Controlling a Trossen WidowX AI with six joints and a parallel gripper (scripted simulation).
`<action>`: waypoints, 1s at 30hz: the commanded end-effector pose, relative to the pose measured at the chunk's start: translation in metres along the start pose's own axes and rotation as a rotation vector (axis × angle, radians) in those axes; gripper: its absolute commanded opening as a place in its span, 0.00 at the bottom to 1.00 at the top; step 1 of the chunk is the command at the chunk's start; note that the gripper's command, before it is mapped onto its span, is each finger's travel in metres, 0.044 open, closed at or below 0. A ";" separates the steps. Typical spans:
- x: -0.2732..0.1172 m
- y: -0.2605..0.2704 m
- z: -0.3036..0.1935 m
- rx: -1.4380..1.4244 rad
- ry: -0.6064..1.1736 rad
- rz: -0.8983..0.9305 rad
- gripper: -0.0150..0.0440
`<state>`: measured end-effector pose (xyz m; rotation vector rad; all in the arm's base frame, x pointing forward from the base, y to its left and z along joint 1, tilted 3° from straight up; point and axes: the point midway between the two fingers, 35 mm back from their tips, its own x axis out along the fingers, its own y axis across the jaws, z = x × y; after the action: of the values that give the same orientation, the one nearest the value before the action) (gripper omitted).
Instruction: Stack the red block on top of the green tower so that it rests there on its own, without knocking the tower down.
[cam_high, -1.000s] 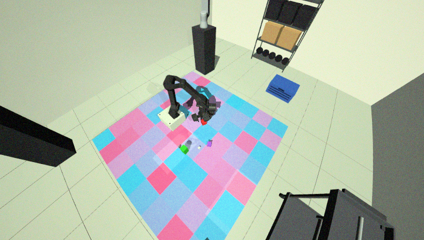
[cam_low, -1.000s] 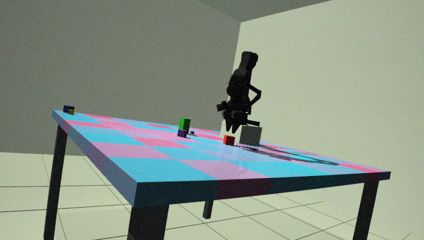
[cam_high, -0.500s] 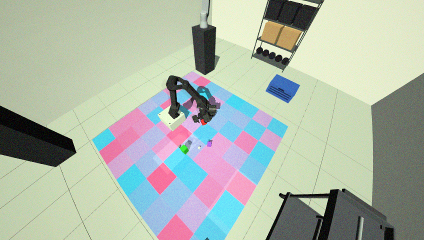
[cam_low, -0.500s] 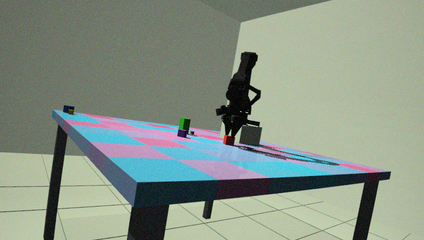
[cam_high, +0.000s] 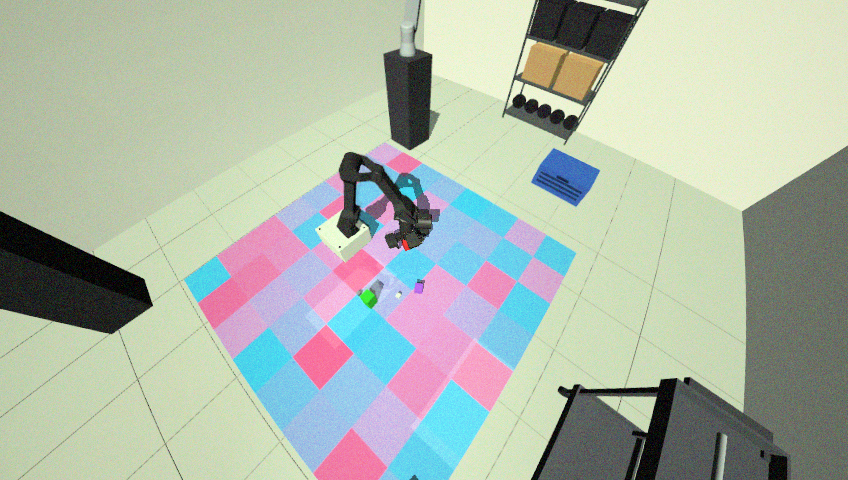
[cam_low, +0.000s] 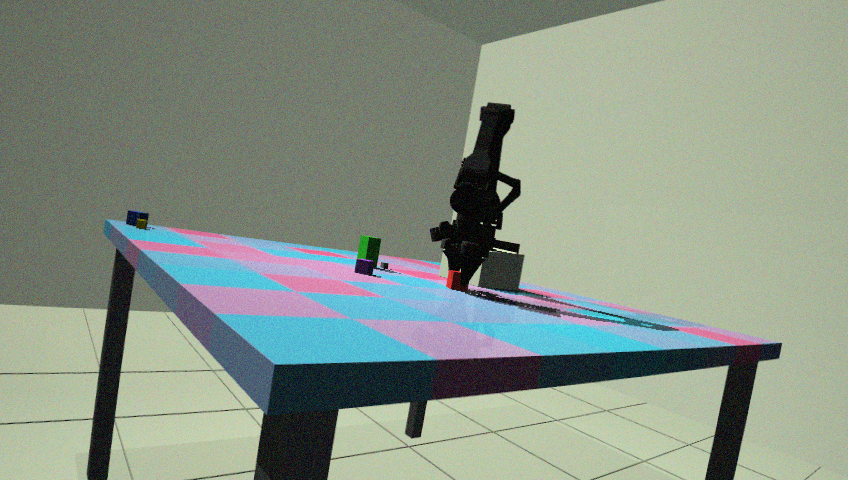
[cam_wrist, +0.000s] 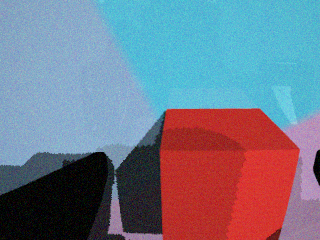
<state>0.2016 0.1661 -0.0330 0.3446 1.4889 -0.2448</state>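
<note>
The red block (cam_high: 406, 245) (cam_low: 452, 279) (cam_wrist: 205, 195) sits on the patchwork table top (cam_high: 380, 342) (cam_low: 285, 300). My gripper (cam_high: 405, 241) (cam_low: 460, 275) (cam_wrist: 213, 162) is open and low over the block. In the wrist view the block stands between the two fingers, nearer the right one, with a gap at the left; its lower part is cut off by the frame. The green tower (cam_high: 368, 298) (cam_low: 369, 248) stands upright on the table, away from the gripper; its lower part is partly hidden behind a purple block in the exterior view.
The purple block (cam_high: 419, 286) (cam_low: 364, 267) and a small pale piece (cam_high: 398, 295) lie near the tower. A small grey cube (cam_low: 384, 265) is beside it. A blue block (cam_low: 137, 216) and a yellow block (cam_low: 142, 224) sit at the far corner. The arm's white base (cam_high: 342, 236) is behind the gripper.
</note>
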 end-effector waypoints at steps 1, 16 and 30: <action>0.005 -0.001 -0.001 0.004 0.006 -0.003 1.00; 0.005 -0.001 -0.001 0.004 0.006 -0.003 1.00; 0.005 -0.001 -0.001 0.004 0.006 -0.003 0.52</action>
<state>0.2006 0.1655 -0.0379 0.3410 1.4935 -0.2489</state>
